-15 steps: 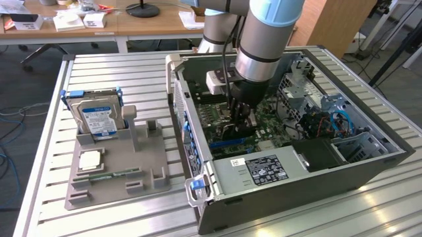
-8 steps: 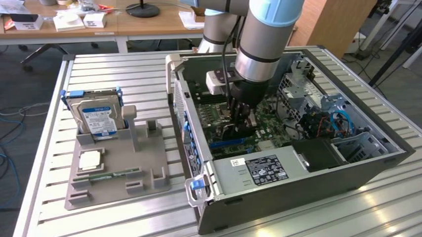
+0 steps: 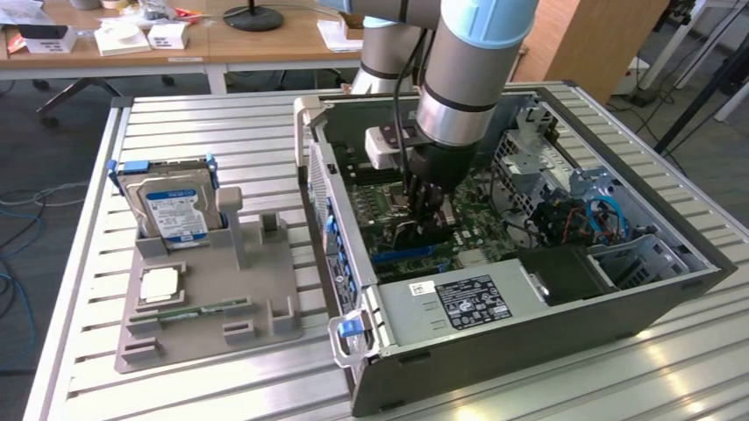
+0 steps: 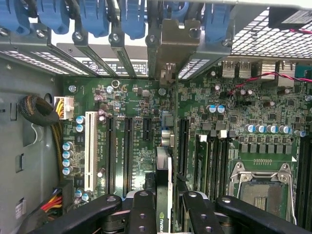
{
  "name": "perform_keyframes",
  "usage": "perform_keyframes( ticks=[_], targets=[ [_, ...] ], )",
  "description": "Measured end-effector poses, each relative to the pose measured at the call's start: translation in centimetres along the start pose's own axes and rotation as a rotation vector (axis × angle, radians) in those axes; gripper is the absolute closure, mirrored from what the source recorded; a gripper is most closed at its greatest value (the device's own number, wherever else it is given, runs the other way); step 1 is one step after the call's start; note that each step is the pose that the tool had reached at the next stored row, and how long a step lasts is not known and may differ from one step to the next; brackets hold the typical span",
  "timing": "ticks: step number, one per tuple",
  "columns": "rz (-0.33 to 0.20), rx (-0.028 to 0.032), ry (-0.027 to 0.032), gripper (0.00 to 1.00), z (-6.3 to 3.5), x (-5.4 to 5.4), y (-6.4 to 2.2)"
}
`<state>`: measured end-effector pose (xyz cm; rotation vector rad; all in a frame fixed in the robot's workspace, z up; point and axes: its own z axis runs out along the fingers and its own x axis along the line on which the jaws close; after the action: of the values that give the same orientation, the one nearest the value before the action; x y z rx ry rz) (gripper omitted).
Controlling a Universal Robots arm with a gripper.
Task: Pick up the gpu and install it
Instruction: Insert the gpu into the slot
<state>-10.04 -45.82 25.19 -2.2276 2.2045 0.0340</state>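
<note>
Gpu location: I see the gpu (image 4: 164, 185) edge-on between the fingers (image 4: 144, 214), inside the open computer case (image 3: 527, 351) and standing over the motherboard (image 4: 243, 112). In the exterior view it is the dark card (image 3: 426, 230) directly under the wrist.
Jaws: the gripper (image 4: 168, 197) is partway closed, with a finger against each flat face of the card. It holds the gpu and nothing else.
Long axis: the card runs from the gripper toward the case's rear wall with the blue latches (image 4: 131, 14), parallel to the black slots on the board.
Bracket end: a dull metal bracket (image 4: 171, 46) sits at that rear wall in line with the card. I judge it to be the card's own.
Sideways relation: the card's top edge lies between the short black slot (image 4: 146, 127) and the long black slot (image 4: 183, 141). I cannot tell whether its lower edge has entered a slot, because the card hides it.
Nearer arm: there is only one arm, reaching straight down into the case.
Writing on the card: an NVIDIA mark (image 4: 162, 219) on the top edge, between the fingers.
Other labels: the power supply label (image 3: 468, 298) is black with pale print that I cannot read. The hard drive (image 3: 174, 210) has a blue-and-white label, also unreadable; it stands in the grey holder (image 3: 210, 298) at the exterior view's left, well apart from the case.
</note>
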Motion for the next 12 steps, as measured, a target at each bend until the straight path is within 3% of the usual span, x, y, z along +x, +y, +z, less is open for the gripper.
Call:
perform_keyframes(
  ticks=[12],
  targets=[
    [0.000,0.0000,0.0000,0.74,0.04,0.00,0.01]
  ],
)
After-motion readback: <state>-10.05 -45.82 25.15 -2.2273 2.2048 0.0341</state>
